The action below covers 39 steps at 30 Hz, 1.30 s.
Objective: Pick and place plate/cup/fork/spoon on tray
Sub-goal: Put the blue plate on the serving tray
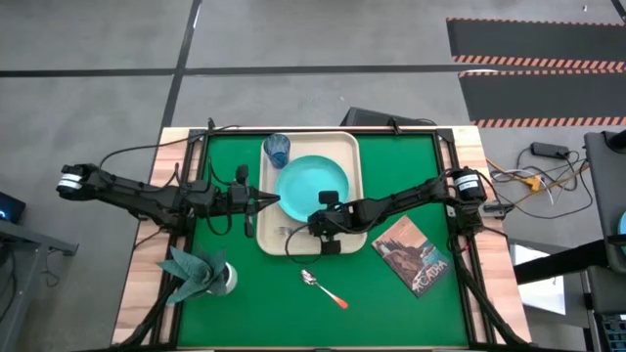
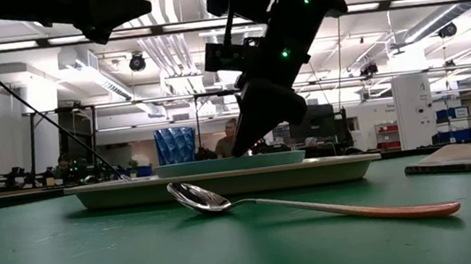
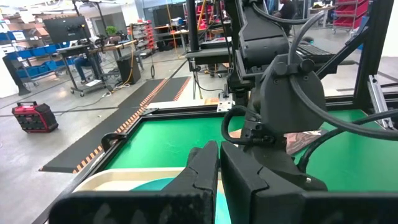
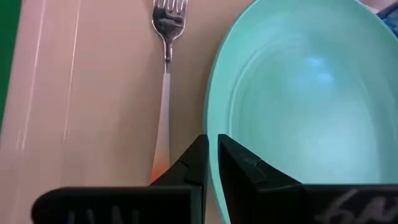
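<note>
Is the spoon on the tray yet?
No, the spoon lies on the green table, apart from the tray.

Surfaces on the table

Glossy turquoise plate (image 4: pixel 311 106), likely plastic; matt beige tray (image 4: pixel 93 93); polished metal fork (image 4: pixel 168 37) and spoon (image 2: pixel 203 198); translucent ribbed cup (image 2: pixel 175 145); matt green table covering (image 1: pixel 401 313).

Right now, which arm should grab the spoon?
Probably the right. Its gripper hangs over the tray beside the fork, nearer the spoon on the mat. The left gripper sits farther off.
</note>
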Each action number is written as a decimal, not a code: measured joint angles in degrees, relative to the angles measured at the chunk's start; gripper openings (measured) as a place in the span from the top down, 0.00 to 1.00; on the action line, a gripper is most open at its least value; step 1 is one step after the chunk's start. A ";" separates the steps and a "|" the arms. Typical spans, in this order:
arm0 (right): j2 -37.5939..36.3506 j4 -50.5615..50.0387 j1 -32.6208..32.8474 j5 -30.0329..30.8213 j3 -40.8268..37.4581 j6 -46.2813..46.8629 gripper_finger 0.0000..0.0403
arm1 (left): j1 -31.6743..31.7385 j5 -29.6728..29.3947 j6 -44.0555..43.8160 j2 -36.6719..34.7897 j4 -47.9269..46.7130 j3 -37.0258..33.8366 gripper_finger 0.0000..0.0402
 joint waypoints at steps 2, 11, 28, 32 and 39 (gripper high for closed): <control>0.00 0.01 -0.31 -0.77 0.00 -0.09 0.93 | 0.00 0.00 0.00 0.00 0.02 0.00 0.99; 0.00 0.11 -1.58 -4.38 0.00 0.98 0.93 | -0.02 -0.01 -0.02 0.00 -0.01 0.00 0.99; 0.00 0.22 -1.85 -4.55 0.00 0.85 0.93 | -0.02 -0.01 -0.07 0.00 -0.01 -0.02 0.99; 0.00 0.20 -1.85 -4.55 0.00 0.85 0.93 | -0.02 0.00 -0.10 0.00 -0.01 -0.02 0.99; 0.00 0.19 -1.80 -4.55 0.00 0.78 0.93 | -0.02 0.01 -0.17 0.00 -0.01 -0.04 0.99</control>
